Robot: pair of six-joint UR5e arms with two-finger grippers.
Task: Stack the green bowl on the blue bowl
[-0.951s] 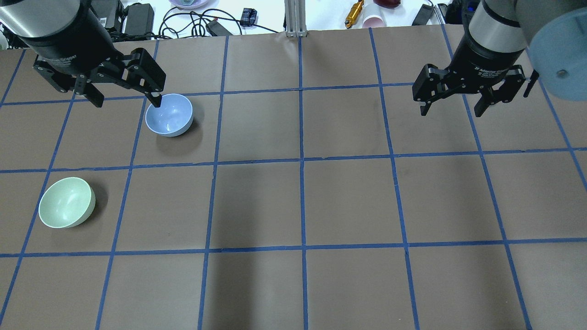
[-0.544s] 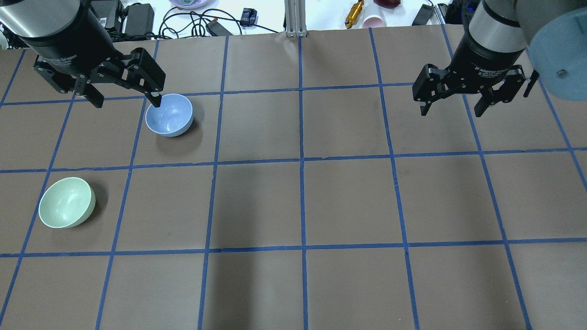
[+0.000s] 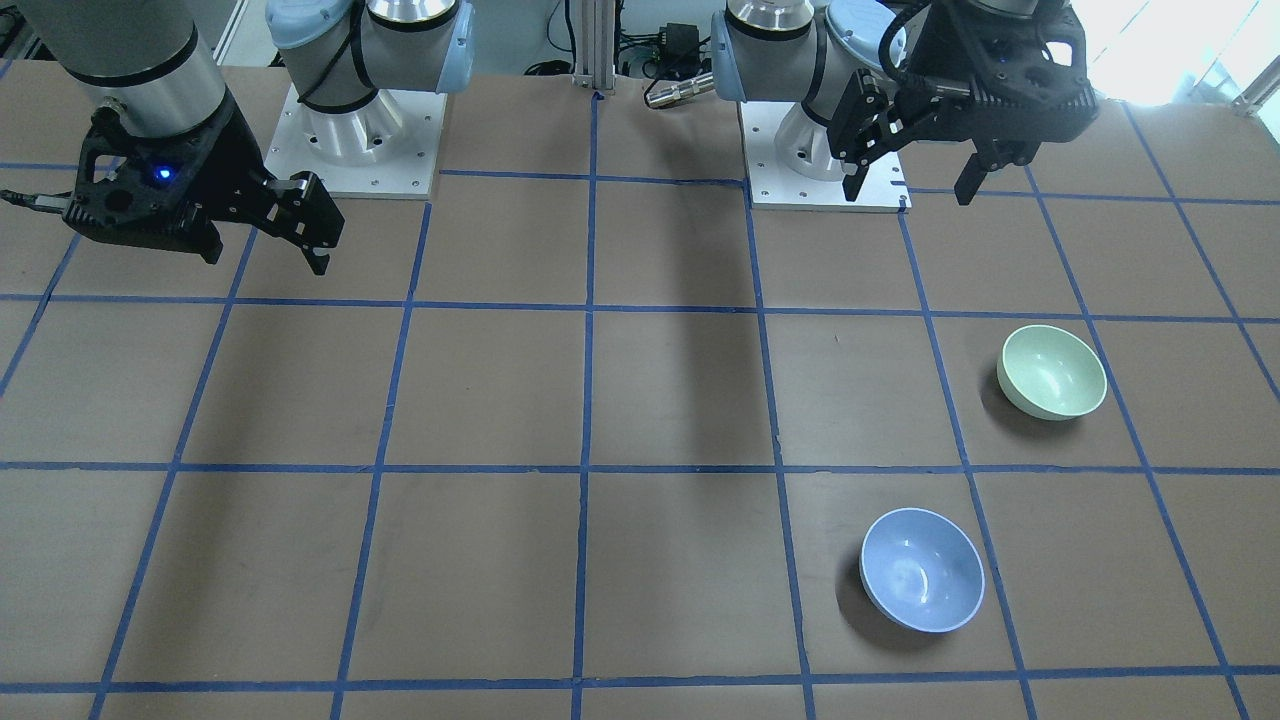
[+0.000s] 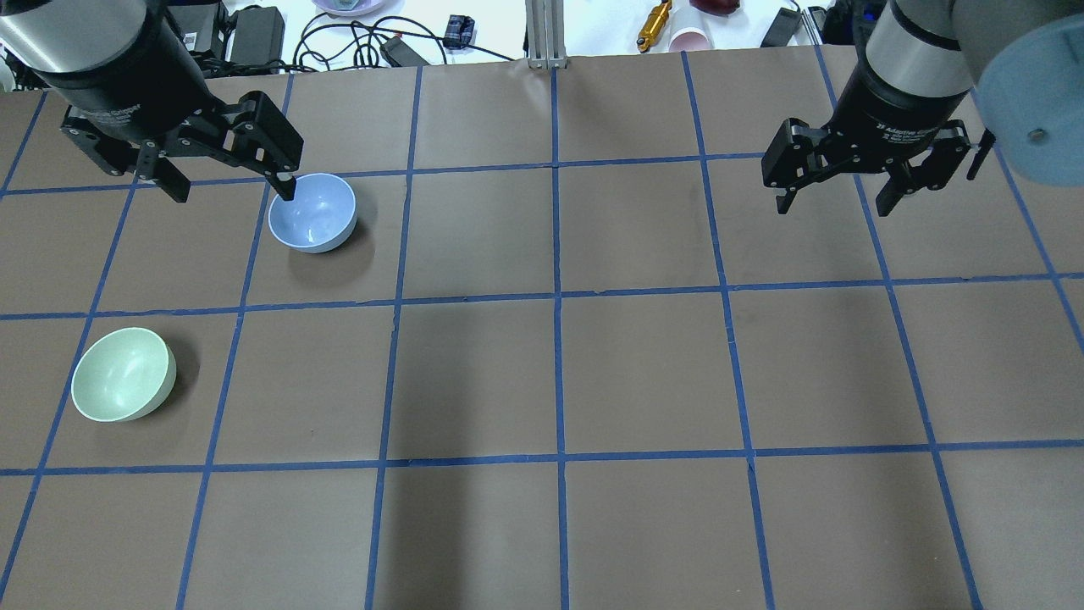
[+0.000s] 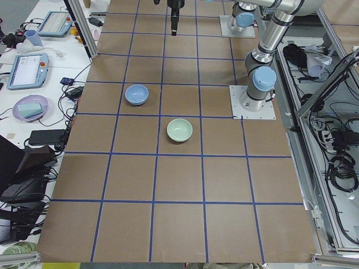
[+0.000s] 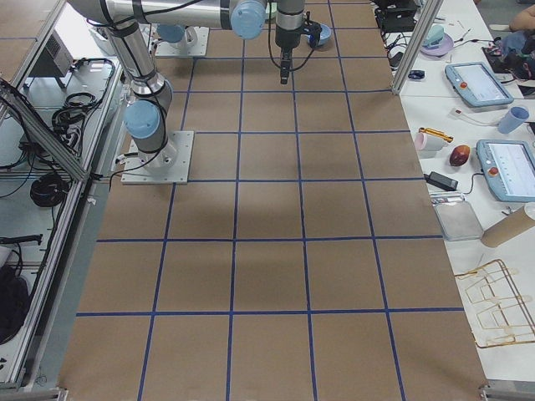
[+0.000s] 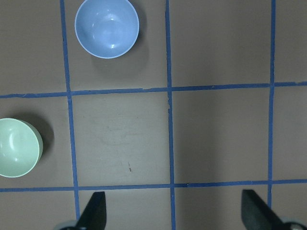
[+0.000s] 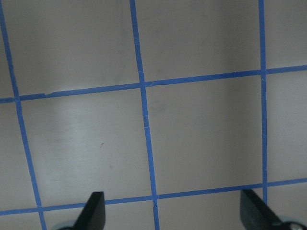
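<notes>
The green bowl point(image 4: 124, 374) stands upright on the table's left side, and also shows in the front view point(image 3: 1052, 372) and the left wrist view point(image 7: 17, 147). The blue bowl point(image 4: 312, 213) stands upright one grid square farther away and to the right, apart from it point(image 3: 922, 570) point(image 7: 107, 28). My left gripper point(image 4: 235, 188) is open and empty, held high above the table point(image 3: 908, 192). In the overhead view one of its fingertips overlaps the blue bowl's rim. My right gripper point(image 4: 834, 206) is open and empty, high over the right side point(image 3: 265, 258).
Brown paper with a blue tape grid point(image 4: 557, 296) covers the table. Both arm bases point(image 3: 352, 140) point(image 3: 820, 150) stand on the robot's side. An aluminium post point(image 4: 546, 34), cables, power adapters and a pink cup point(image 4: 690, 38) lie beyond the far edge.
My left gripper has shifted very slightly to the left. The bowls and the right gripper have not moved.
</notes>
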